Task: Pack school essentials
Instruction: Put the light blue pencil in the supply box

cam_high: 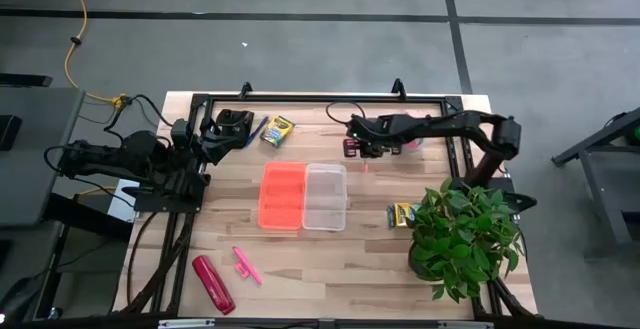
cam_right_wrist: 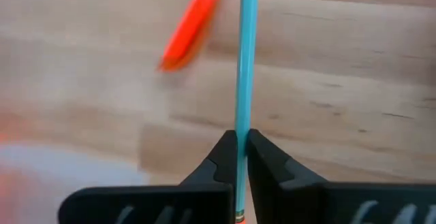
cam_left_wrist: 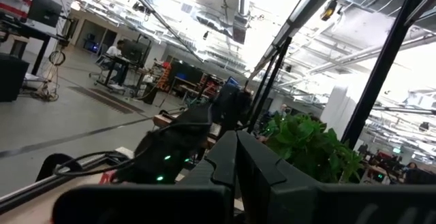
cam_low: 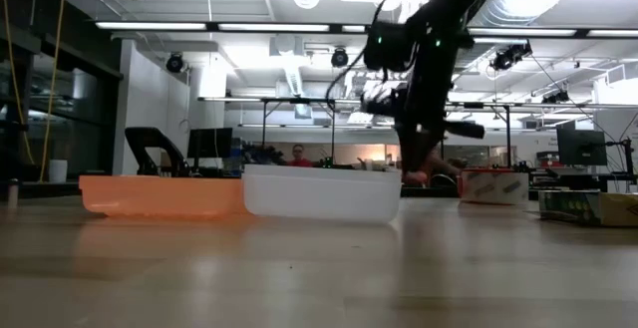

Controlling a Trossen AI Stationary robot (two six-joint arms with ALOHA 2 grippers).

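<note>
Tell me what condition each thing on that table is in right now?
Right gripper: shut on a thin teal pencil, raised above the table.
Left gripper: shut, holding nothing, waiting at the table's far left.
Orange tray: open, looks empty.
Clear tray: open, looks empty.
Crayon box: lying loose, unpacked.
Second crayon box: beside the plant, unpacked.
Pink marker: lying flat, unpacked.

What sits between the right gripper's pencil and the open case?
Nothing visible. The right gripper is shut on the teal pencil just past the clear case half; only bare table lies between. The left gripper waits apart.
</note>
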